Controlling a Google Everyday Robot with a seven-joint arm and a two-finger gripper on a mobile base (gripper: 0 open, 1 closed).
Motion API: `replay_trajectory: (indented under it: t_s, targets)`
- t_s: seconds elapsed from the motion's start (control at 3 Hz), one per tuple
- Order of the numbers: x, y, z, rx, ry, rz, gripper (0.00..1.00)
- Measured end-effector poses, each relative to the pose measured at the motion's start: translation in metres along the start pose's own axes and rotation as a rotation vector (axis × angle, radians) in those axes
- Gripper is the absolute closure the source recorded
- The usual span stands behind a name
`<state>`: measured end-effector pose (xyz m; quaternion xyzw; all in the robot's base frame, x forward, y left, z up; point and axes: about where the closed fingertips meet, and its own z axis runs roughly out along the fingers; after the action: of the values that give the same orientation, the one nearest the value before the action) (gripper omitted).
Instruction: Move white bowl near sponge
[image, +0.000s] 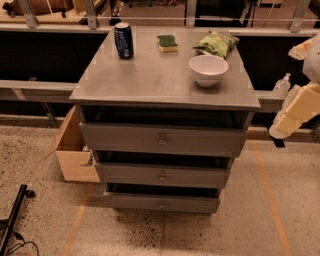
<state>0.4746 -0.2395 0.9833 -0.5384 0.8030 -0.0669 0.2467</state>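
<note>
While the white bowl sits upright on the grey cabinet top, at about 3 o'clock from the top's middle and close to the right edge, the sponge lies apart from it at about 12 o'clock, near the far edge. Seen from the sponge, the bowl is at roughly 4 o'clock, with bare surface between the two. A green snack bag lies just beside the bowl at its 12 to 1 o'clock. A blue soda can stands upright at the sponge's 9 o'clock, well apart from the bowl.

The gripper is off the cabinet at the bowl's 4 o'clock, at the low end of the cream arm slanting in from the right edge of the view, above the level of the top. It touches neither bowl nor cabinet; it is fully open, and has hold of nothing.

Below the top, three drawers stand slightly pulled out. A cardboard box sits on the floor at the cabinet's 8 o'clock.
</note>
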Motion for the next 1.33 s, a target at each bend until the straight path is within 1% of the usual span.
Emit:
replay_trajectory:
  t_s: [0.33, 0.67, 1.0, 1.33]
  targets:
    - [0.015, -0.029, 0.017, 0.085, -0.111, 0.09, 0.0]
    - [-0.02, -0.075, 0.022, 0.176, -0.334, 0.142, 0.0]
    - [-0.066, -0.14, 0.015, 0.27, -0.538, 0.186, 0.0]
    - [-0.066, -0.139, 0.016, 0.269, -0.537, 0.186, 0.0]
